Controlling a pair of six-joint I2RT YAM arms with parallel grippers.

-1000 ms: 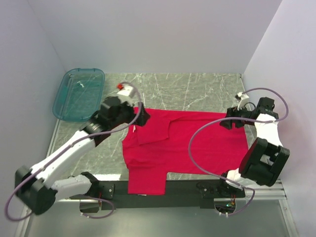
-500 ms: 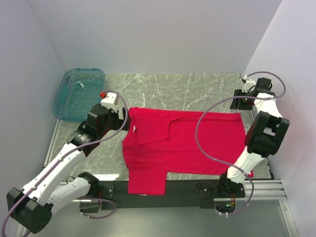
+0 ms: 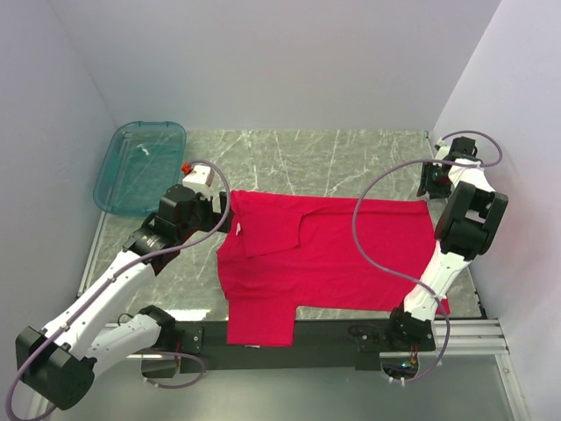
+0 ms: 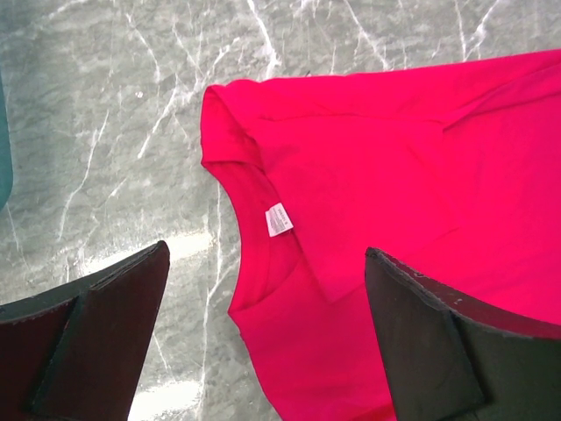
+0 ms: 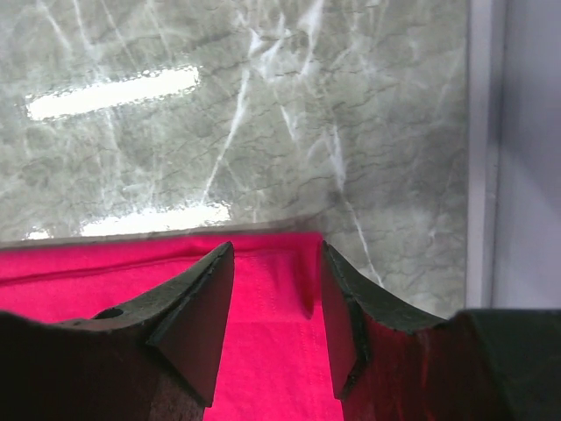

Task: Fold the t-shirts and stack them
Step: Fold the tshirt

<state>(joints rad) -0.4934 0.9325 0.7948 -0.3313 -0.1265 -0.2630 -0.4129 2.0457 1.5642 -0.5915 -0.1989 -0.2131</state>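
Top external view: shows t-shirt [image 3: 324,254] spread flat on marble surface [image 3: 333,158], collar to left. Right tool [image 5: 276,259] half-closed astride far hem corner, cloth betw. jaws but not visibly pinched. Left tool [image 4: 267,254] wide open, empty, hovering by neck label [image 4: 279,219]. For clean fold: pinch corner w/ full pad depth, lift low, keep both sides level. Vs 1 s earlier: right arm swung out to corner, jaws narrower; left tool drawn back off collar.

1. Left arm [image 3: 110,288]: white links, black joints, red tab at wrist.
2. Right arm [image 3: 431,285]: same white and black.
3. Cables [image 3: 354,230]: grey-purple, one per arm.
4. Fingers [image 4: 96,351]: black, wedge-shaped, matte.
5. Base rail [image 3: 289,335]: black.
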